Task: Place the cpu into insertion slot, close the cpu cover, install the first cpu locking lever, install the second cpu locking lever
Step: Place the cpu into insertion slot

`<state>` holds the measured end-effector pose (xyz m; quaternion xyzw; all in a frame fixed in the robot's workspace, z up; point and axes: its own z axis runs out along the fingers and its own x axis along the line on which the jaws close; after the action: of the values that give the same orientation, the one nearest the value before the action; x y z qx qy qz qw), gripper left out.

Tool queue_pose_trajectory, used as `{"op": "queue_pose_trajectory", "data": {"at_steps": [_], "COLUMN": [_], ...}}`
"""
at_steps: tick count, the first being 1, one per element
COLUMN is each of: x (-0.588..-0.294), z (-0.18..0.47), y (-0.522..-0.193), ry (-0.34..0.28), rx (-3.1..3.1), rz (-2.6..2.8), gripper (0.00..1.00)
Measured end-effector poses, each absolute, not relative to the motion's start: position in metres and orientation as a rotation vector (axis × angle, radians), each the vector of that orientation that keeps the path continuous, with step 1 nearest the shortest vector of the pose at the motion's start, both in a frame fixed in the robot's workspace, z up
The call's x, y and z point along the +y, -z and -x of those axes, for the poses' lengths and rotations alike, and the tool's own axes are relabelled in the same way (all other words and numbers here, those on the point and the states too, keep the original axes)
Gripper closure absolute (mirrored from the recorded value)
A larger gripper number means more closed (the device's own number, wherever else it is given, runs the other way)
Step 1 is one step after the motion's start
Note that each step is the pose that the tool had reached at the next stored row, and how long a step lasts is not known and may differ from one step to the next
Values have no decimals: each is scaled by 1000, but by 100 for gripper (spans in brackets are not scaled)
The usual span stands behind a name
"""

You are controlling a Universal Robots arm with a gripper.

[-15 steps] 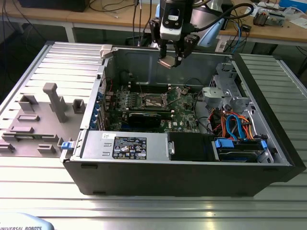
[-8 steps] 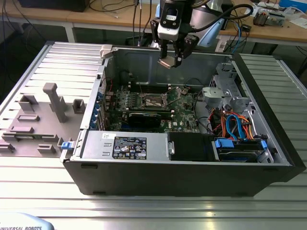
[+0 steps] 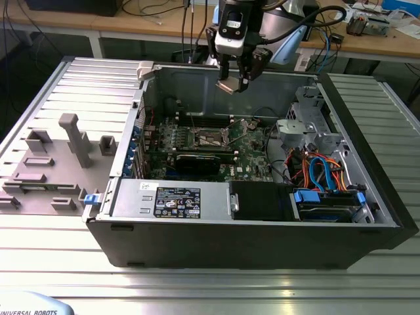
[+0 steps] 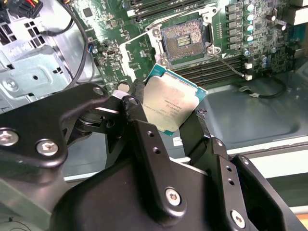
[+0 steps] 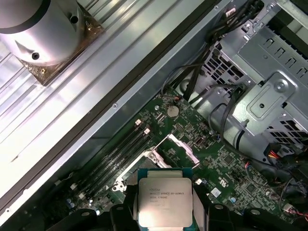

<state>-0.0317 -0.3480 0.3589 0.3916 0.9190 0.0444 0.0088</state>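
Cpu (image 4: 171, 103) held above the open computer case (image 3: 262, 246)

The hand (image 3: 234, 84) clamps the cpu by its edges; small print marks its silver top. Below, on the green motherboard (image 4: 115, 29), the insertion slot (image 4: 183, 38) lies bare, with the cpu cover (image 4: 139, 53) swung open beside it. A printed label (image 3: 177, 202) sits on the case's power supply box (image 3: 131, 197).

Dull silver cpu (image 4: 169, 103), green motherboard (image 4: 144, 48).

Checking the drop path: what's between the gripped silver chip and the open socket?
Nothing: in the exterior view, only bare air separates the flat silver-topped square cpu from the dark, metal-framed square insertion slot below.
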Motion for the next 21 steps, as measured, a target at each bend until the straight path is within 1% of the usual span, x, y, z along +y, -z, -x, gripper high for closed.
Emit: {"op": "queue_pose_trajectory", "data": {"at_steps": [10, 21], "x": [-348, -348], "z": [32, 32], "y": [-359, -359], "ry": [-136, -135], "rx": [2751, 2743], "rz": [-1457, -1472], "gripper": [46, 46]}}
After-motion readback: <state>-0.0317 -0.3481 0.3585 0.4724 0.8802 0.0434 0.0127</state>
